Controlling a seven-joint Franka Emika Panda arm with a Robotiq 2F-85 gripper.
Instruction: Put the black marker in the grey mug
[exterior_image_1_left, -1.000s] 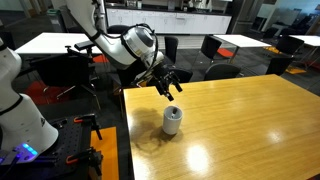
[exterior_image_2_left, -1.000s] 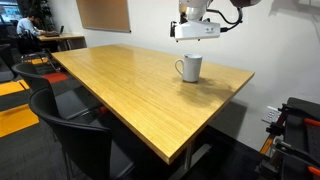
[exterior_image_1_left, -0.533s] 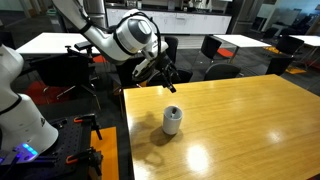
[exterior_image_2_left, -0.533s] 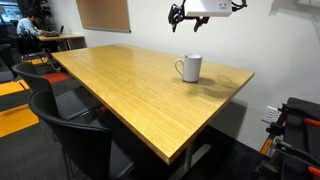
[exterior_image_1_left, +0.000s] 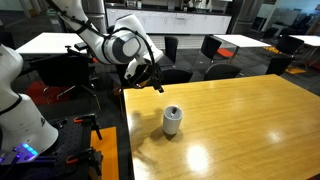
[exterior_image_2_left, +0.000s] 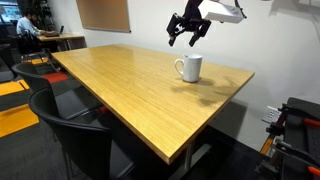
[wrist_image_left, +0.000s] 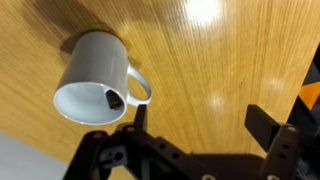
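The grey mug (exterior_image_1_left: 172, 120) stands upright on the wooden table (exterior_image_1_left: 250, 120) near its edge; it also shows in the other exterior view (exterior_image_2_left: 189, 68) and in the wrist view (wrist_image_left: 95, 90). The black marker (wrist_image_left: 113, 99) lies inside the mug, only its dark tip showing against the inner wall in the wrist view. My gripper (exterior_image_1_left: 147, 78) is open and empty, raised above and to the side of the mug; it shows in the exterior view (exterior_image_2_left: 187, 32) and in the wrist view (wrist_image_left: 195, 125) with both fingers spread wide.
Black office chairs (exterior_image_2_left: 70, 135) stand at one side of the table. More chairs (exterior_image_1_left: 215, 48) and white tables (exterior_image_1_left: 240, 40) stand behind. A white robot body (exterior_image_1_left: 20, 110) stands beside the table.
The gripper has moved from above the mug away to the side, open and empty. The mug has not moved.
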